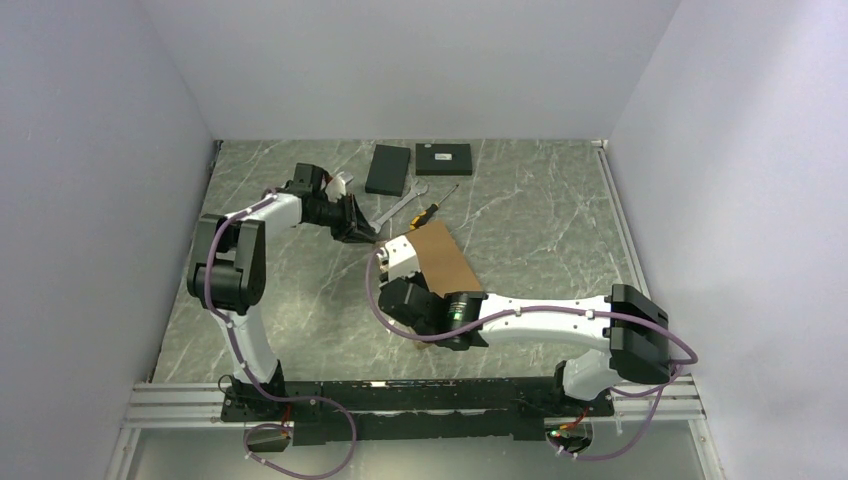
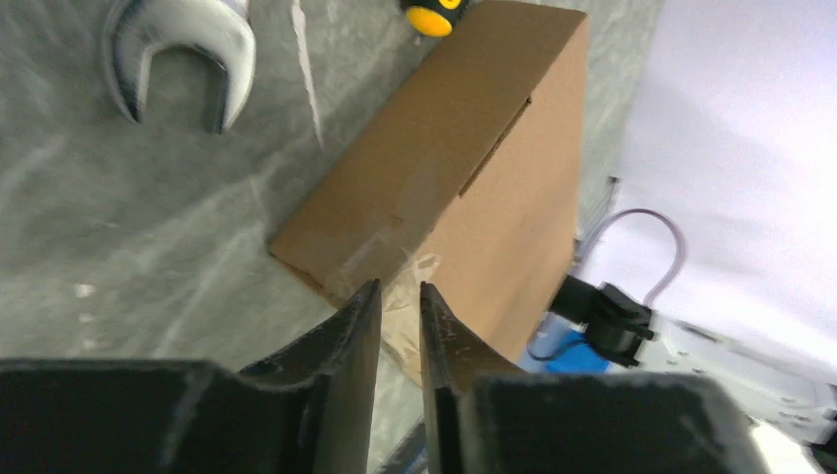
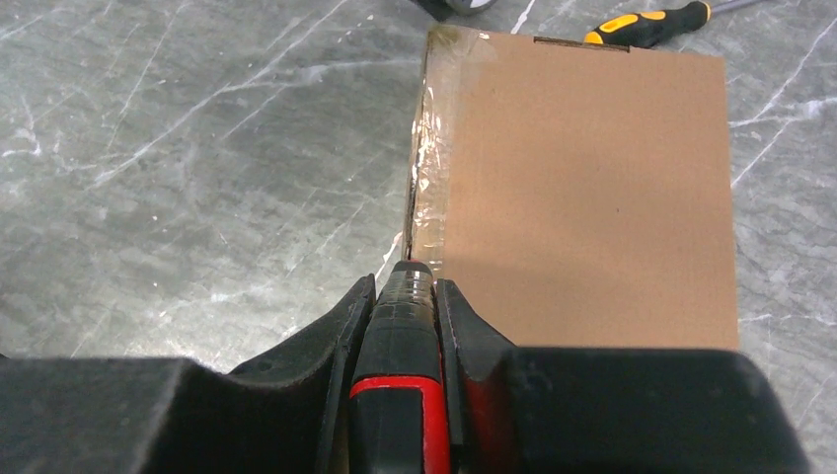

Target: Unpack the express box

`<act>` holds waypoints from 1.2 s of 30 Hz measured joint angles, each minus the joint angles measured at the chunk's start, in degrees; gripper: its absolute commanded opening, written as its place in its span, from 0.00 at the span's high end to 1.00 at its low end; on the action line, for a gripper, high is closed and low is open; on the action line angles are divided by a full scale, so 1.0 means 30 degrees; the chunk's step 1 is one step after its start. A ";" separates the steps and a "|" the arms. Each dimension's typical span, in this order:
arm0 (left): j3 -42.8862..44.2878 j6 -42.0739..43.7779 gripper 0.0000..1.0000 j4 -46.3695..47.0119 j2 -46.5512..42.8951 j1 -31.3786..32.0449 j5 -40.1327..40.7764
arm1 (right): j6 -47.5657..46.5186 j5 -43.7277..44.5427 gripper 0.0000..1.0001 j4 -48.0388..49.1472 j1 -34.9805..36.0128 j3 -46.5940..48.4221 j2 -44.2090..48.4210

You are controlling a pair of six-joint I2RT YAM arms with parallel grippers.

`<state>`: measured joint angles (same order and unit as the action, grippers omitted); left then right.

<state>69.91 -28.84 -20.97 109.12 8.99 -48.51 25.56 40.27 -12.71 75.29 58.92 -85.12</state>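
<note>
The express box (image 1: 447, 256) is a flat brown cardboard box lying shut on the marble table, with clear tape along its left edge (image 3: 430, 158). My right gripper (image 3: 407, 281) is shut on a black and red cutter (image 3: 400, 341), whose tip rests about midway along that taped seam. In the top view it (image 1: 412, 272) stands over the middle of the box's left edge. My left gripper (image 2: 400, 286) hangs at the box's (image 2: 464, 168) far taped corner, its jaws only a narrow gap apart with crumpled tape showing beyond them. It (image 1: 365, 235) sits just left of the box.
A yellow-and-black screwdriver (image 1: 430, 210) and a silver wrench (image 1: 395, 207) lie just beyond the box. Two flat black boxes (image 1: 388, 169) (image 1: 444, 159) lie near the back wall. Grey walls enclose the table on three sides.
</note>
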 measured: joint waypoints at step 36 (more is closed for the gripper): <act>-0.4721 -0.6732 0.63 0.0153 -0.5406 0.3781 0.8094 | 0.0058 0.0204 1.00 -0.0124 0.0102 -0.0532 0.0612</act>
<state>55.75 -49.04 -20.51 92.90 20.34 -24.23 25.74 40.88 -13.08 75.59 57.32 -83.29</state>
